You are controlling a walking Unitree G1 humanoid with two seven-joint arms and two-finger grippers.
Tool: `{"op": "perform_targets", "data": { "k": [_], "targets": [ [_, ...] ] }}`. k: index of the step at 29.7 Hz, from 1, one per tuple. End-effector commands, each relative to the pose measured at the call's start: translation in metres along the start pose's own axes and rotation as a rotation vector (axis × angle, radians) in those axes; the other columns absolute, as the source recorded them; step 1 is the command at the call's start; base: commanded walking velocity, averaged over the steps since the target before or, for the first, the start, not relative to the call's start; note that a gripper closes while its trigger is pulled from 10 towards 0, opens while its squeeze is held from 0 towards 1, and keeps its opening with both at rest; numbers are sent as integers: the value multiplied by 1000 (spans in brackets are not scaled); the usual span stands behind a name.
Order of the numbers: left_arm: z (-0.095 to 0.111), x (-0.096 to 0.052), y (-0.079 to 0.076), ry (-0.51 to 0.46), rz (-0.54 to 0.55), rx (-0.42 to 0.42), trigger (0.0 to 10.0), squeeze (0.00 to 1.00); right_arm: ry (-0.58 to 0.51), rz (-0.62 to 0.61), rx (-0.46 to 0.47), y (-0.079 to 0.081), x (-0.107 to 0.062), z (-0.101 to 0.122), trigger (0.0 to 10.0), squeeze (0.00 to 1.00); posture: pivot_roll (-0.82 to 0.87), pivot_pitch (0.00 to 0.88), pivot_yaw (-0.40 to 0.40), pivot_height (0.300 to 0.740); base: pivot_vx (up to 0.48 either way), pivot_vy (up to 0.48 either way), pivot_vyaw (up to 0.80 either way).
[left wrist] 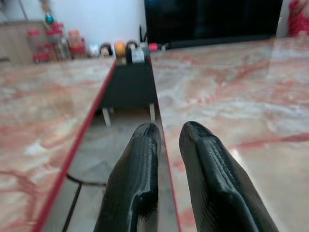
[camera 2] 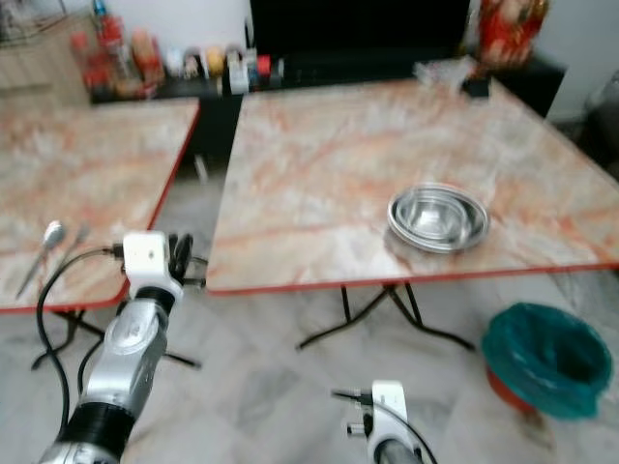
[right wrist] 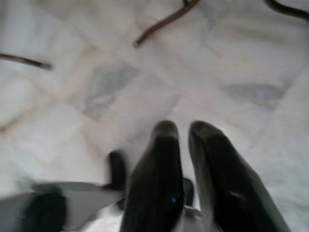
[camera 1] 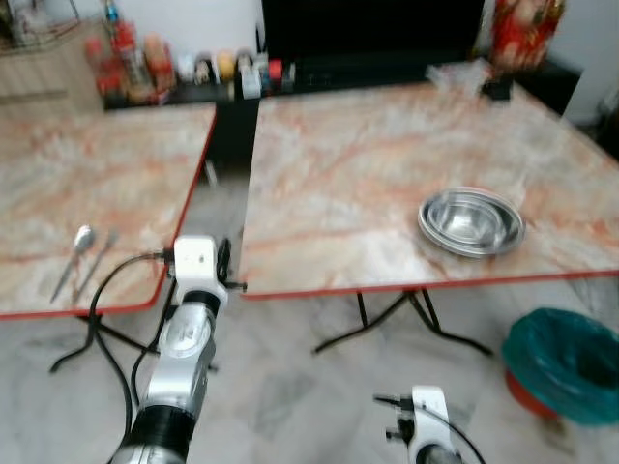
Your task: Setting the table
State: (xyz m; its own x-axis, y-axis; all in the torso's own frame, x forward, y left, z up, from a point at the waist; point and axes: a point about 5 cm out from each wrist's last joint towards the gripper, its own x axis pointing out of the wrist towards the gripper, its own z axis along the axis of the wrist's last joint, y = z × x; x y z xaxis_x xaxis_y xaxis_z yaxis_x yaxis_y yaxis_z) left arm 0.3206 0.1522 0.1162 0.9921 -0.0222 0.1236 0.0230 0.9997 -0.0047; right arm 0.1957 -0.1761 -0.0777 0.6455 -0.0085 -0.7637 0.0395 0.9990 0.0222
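- Left eye view: two marble-patterned tabletops with red edges stand side by side, a narrow strip of floor between them. On the right tabletop (camera 1: pixel 387 174) a stack of steel bowls (camera 1: pixel 471 221) sits near the front edge, toward the robot's right. On the left tabletop (camera 1: pixel 87 174) a spoon (camera 1: pixel 73 259) and a fork (camera 1: pixel 97 257) lie just beside each other near the front edge. The left arm reaches forward so that the left gripper (camera 1: pixel 230 274) is at the gap between the two tabletops, level with their front edges. A teal-lined bin (camera 1: pixel 564 364) stands on the pale floor below the right tabletop's front corner. Jars and bottles (camera 1: pixel 184 68) line a dark shelf at the back.
- Right eye view: the same layout shows, with the bowls well apart from the cutlery. The right arm's wrist hangs low over the floor at the bottom edge.
- Left wrist view: the left gripper (left wrist: pixel 166 135) points along the gap, its jaws nearly closed with only a thin slit between them, holding nothing. The red edge of each tabletop runs along either side.
- Right wrist view: the right gripper (right wrist: pixel 181 131) points at the marble floor (right wrist: pixel 96 87), jaws close together with a slim gap and empty. Black table legs (right wrist: pixel 164 21) cross the far part of the floor.
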Motion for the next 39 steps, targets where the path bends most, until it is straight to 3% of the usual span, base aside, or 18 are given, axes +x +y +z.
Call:
{"op": "perform_targets", "data": {
  "k": [1,10,17,21,26,28,31,33,35,39],
  "targets": [
    [4,1,7,-6,22,25,10000,0,-4,18,14,8,1,1,10000,0,33,0,74,740,0,345,0],
    [-3,-8,13,39,11,83,10000,0,-5,23,24,12,1,1,10000,0,50,0,76,740,0,348,0],
    [-42,-22,16,187,-37,183,10000,0,-4,19,27,11,1,0,10000,0,50,0,77,740,0,342,0],
    [-77,-34,6,348,-120,217,10000,0,-2,16,29,10,1,-1,10000,0,31,0,90,740,0,0,0],
    [-112,-54,6,543,-156,229,10000,0,-6,9,41,10,1,0,10000,0,19,0,98,740,0,0,0],
    [-115,-56,7,565,-155,227,10000,0,-6,9,42,10,1,0,10000,0,21,0,99,740,0,0,0],
    [-129,-69,11,653,-152,215,10000,0,-7,11,43,11,1,1,10000,0,19,0,103,740,0,0,0],
    [-142,-84,19,755,-133,246,10000,0,-9,13,48,12,1,2,10000,0,15,0,106,740,0,0,0],
    [-150,-97,26,828,-95,224,10000,0,-12,16,50,13,2,3,10000,0,15,0,106,740,0,0,0],
    [-160,-113,33,909,-75,241,10000,0,-14,18,53,15,2,4,10000,0,13,0,108,740,0,0,0]
  ]
}}
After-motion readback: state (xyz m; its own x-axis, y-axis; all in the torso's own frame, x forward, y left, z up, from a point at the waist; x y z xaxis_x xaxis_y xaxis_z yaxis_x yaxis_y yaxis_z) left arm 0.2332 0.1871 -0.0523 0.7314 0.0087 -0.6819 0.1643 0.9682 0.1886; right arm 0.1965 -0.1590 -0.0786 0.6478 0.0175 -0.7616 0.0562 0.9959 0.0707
